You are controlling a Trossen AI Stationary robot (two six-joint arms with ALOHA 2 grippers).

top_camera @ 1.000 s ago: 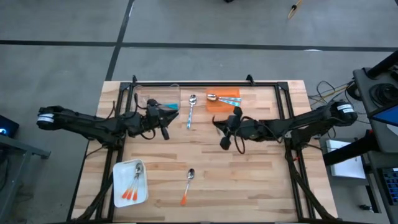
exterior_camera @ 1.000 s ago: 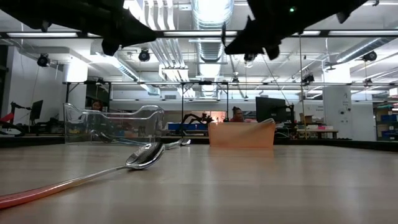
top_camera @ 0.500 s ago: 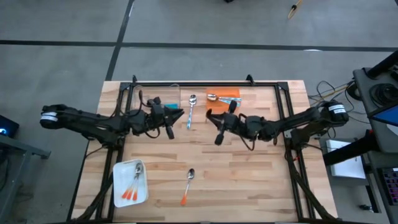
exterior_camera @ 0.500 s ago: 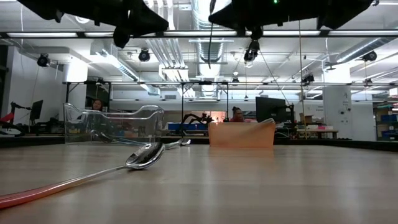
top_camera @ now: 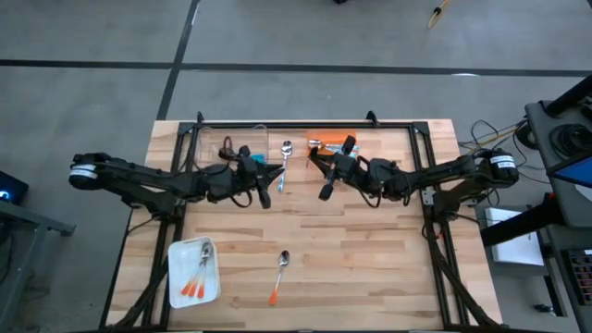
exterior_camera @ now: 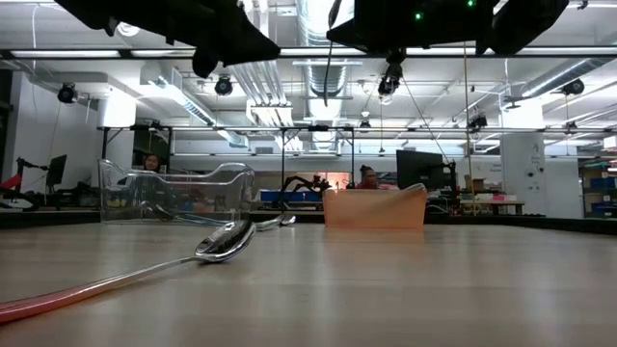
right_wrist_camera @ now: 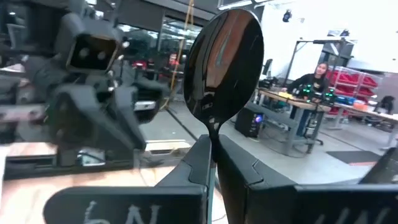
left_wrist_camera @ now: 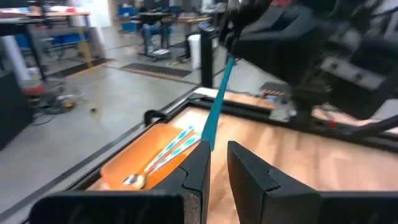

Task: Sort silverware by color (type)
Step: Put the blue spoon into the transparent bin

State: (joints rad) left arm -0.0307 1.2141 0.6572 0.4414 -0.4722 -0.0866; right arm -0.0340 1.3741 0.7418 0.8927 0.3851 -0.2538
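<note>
A silver spoon (right_wrist_camera: 224, 62) with a glossy bowl stands up between the fingers of the right gripper (right_wrist_camera: 214, 148), which is clamped tight on its neck. It is in the air just in front of the orange tray (top_camera: 344, 138). The spoon's teal handle sticks out toward the tips of the left gripper (left_wrist_camera: 217, 152), whose fingers are drawn in narrow and hold nothing. From above, the left gripper (top_camera: 268, 176) hangs to the left of the orange tray and faces the right gripper (top_camera: 326, 183) across a small gap. Inside the orange tray lie a few blue-handled spoons (top_camera: 331, 146) with silver bowls. A single silver spoon (top_camera: 285, 163) with a pale blue handle lies on the wooden table (top_camera: 388, 250) just left of the orange tray. It sits between that tray and a clear bin (top_camera: 242, 141) farther left. Well in front of the orange tray, a loose orange-handled spoon (top_camera: 279, 276) lies on the wood near the table's front edge. Left of that spoon, near the front left corner, a white tray (top_camera: 181, 252) holds a few orange spoons (top_camera: 196, 282).
</note>
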